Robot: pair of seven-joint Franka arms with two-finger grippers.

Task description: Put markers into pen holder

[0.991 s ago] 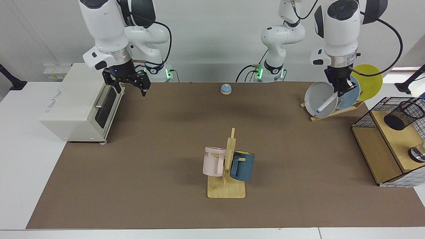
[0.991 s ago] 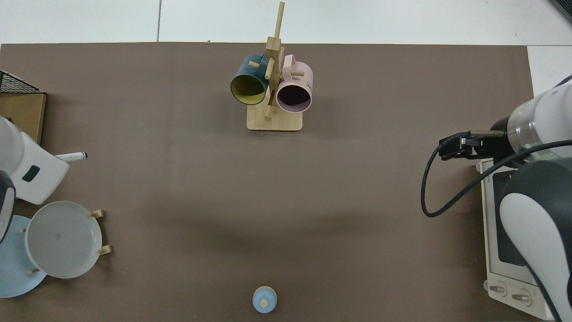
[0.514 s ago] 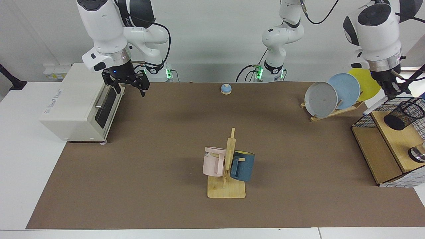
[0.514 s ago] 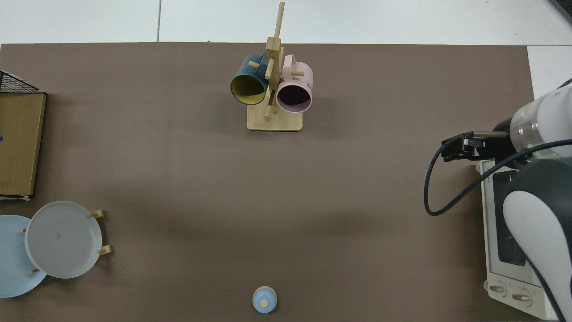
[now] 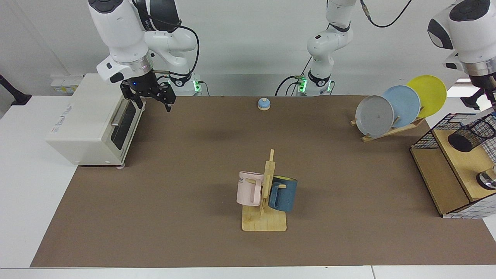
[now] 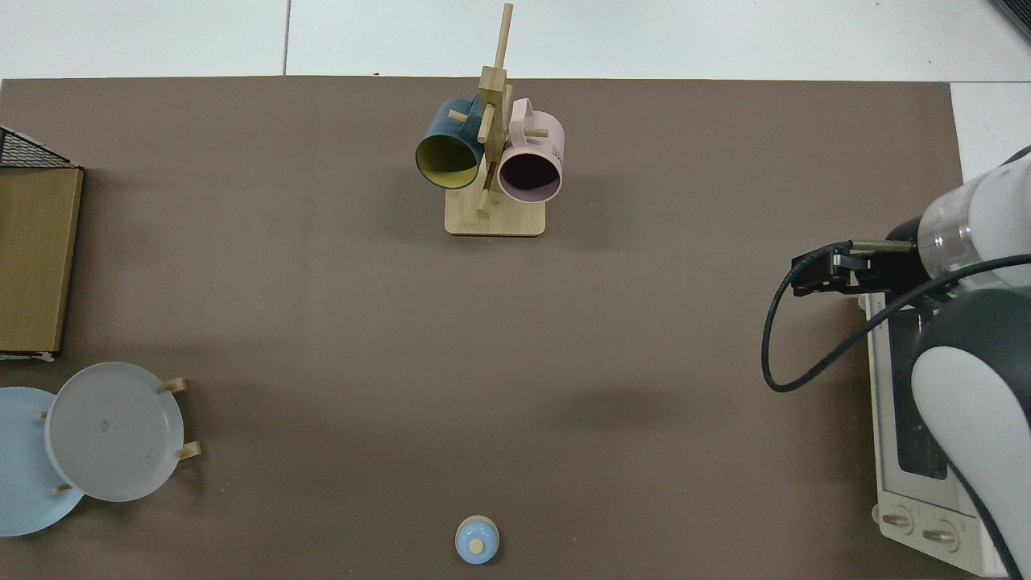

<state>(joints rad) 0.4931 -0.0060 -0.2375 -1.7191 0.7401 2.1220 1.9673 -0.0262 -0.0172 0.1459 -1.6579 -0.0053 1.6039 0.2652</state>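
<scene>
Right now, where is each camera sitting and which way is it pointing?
Facing view: across the table, looking at both arms; right gripper open beside the toaster oven, left gripper at the frame edge above the pen holder.
Top view: overhead, looking straight down; only the right arm shows, over the toaster oven.
Shared: mug rack, plates, bell.

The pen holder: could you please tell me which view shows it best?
The facing view: the pen holder shows there, tilted on the basket's wooden shelf, at the frame's right edge. The top view shows none of it, only the basket's corner.
</scene>
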